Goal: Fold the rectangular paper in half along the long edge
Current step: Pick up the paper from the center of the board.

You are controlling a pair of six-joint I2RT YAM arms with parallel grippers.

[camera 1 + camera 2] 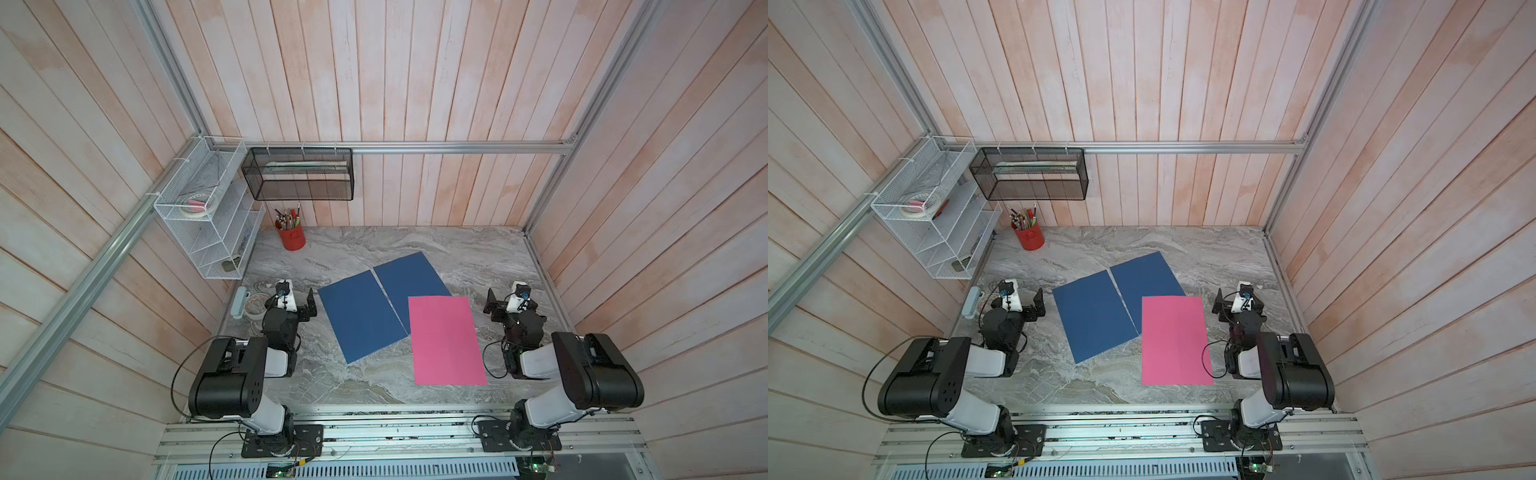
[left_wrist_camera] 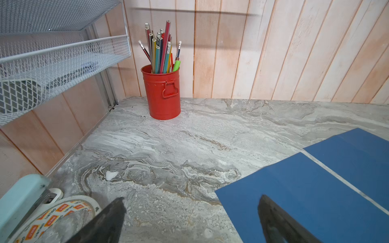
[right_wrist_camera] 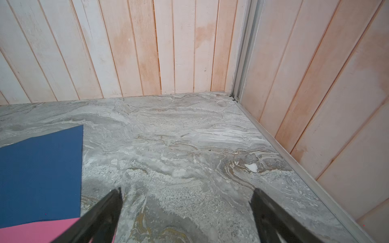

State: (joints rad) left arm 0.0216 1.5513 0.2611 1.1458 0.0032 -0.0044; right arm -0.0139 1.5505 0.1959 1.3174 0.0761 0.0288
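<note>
Left fingers (image 2: pixel 105 223) are spread wide and empty, one tip over the near blue sheet (image 2: pixel 305 189). Right fingers (image 3: pixel 101 214) are equally wide and empty, above bare table (image 3: pixel 189 147). Pink sheet (image 1: pixel 446 340) lies flat, lower centre-right in both top views, overlapping the far blue sheet (image 1: pixel 411 280); probably the target. Plan: pin one long edge, lift the opposite one, match corners, then crease.

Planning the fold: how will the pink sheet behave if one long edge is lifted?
The pink sheet lies flat on the marble table: probably thin, light, floppy. No edge stands up, so a push likely slides it. It overlaps a blue sheet, which may drag along.
</note>
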